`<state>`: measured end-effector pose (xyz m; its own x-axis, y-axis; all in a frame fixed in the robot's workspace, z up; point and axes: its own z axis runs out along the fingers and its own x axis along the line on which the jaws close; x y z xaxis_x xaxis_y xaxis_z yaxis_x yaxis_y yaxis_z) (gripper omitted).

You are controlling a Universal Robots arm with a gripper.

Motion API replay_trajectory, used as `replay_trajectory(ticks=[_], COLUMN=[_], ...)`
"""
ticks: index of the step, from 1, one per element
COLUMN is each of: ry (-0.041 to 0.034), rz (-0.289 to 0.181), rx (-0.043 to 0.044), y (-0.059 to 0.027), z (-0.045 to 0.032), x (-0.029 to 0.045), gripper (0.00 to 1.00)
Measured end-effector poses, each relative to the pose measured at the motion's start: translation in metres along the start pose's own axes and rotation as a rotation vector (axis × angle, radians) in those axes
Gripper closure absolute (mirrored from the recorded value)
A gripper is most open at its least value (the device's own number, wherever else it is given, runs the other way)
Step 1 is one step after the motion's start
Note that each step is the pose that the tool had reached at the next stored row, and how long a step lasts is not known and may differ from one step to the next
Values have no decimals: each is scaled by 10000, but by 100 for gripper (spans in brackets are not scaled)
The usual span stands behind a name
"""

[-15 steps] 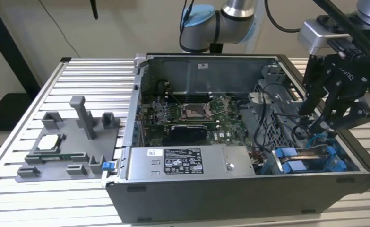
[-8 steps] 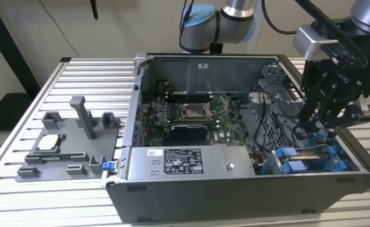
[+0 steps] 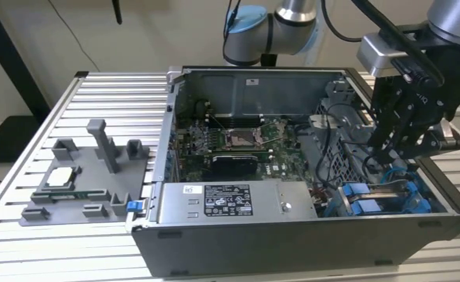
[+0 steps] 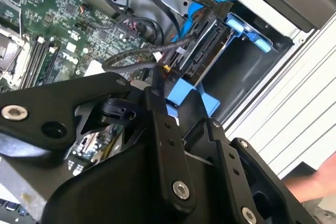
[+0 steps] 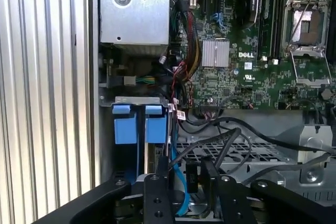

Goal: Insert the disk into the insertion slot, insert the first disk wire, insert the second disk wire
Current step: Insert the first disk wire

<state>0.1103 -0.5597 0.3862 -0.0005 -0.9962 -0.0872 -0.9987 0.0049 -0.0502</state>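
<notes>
The disk sits in its blue carrier inside the insertion slot of the grey drive cage, at the case's front corner on the exterior view's right. Its connector edge faces the motherboard. The carrier's blue tabs also appear in the first wrist view. My gripper hangs just above the cage, beside the disk's connector edge. It is shut on the black plug of a disk wire. In the second wrist view a braided black wire ends at my gripper. A thin blue wire runs beside the plug.
The open grey case lies on a slatted aluminium table. The motherboard with its square socket and a labelled power-supply box fill the case. A grey fixture with parts stands at the exterior view's left. A hand is near the table.
</notes>
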Motion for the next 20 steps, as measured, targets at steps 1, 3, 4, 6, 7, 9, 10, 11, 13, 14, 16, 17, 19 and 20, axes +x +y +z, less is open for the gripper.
replay_trajectory(ticks=[1, 3, 4, 6, 7, 9, 10, 11, 13, 14, 16, 17, 19, 20], ry=[-2, -5, -5, -12, -18, -24, -26, -26, -35, -44, -60, -60, -60, -60], rz=[-32, -60, -68, -112, -132, -149, -153, -154, -155, -154, -153, -153, -153, -154], rx=[35, 92, 114, 163, 188, 231, 252, 267, 269, 269, 270, 270, 278, 283], y=[0, 0, 0, 0, 1, 0, 1, 0, 0, 0, -1, -1, 1, 2], z=[0, 1, 1, 2, 3, 4, 5, 5, -2, -14, -25, -24, -18, -15], x=[0, 0, 0, -1, -1, -2, -2, -2, -3, -4, -4, -4, -5, -7], gripper=[0, 0, 0, 0, 0, 0, 0, 0, 0, 0, 0, 0, 0, 0])
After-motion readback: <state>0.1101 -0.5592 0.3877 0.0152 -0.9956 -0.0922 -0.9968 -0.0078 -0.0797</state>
